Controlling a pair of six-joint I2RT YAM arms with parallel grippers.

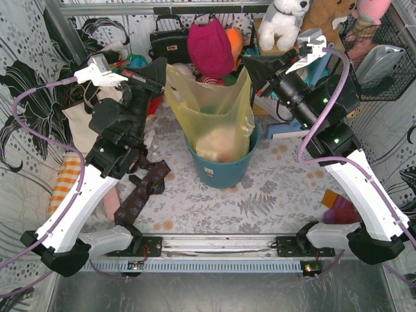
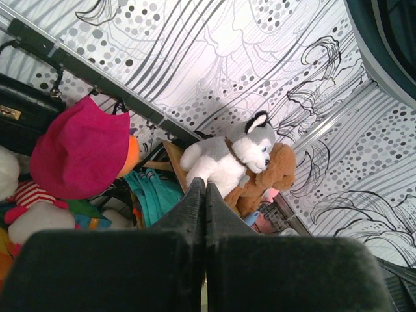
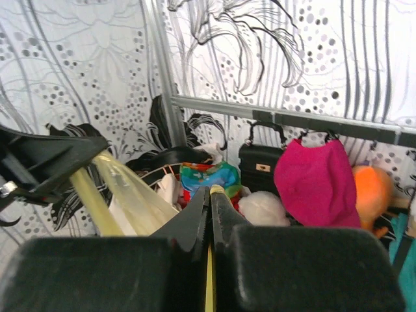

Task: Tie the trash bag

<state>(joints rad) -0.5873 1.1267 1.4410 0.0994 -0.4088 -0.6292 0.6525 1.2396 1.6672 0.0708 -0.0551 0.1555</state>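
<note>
My left pincer (image 1: 162,77) and right pincer (image 1: 249,65) each pinch a top corner of the trash bag (image 1: 211,107). Next, I reckon, the corners must cross for the knot.

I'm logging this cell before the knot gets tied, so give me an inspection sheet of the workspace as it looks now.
Surface: floral table cover, mostly bare in front of the arms.
Job's things: trash bag stands in the teal bucket, its top corners pulled up and apart, untied.
Clutter: dark patterned necktie and striped cloth lie left of the bucket.
Grippers: left pincer and right pincer are each shut on a bag corner.
Cables: purple cables loop along both arms, apart from the bag.
Surroundings: husky plush, magenta hat and black handbag sit along the patterned back wall.
</note>
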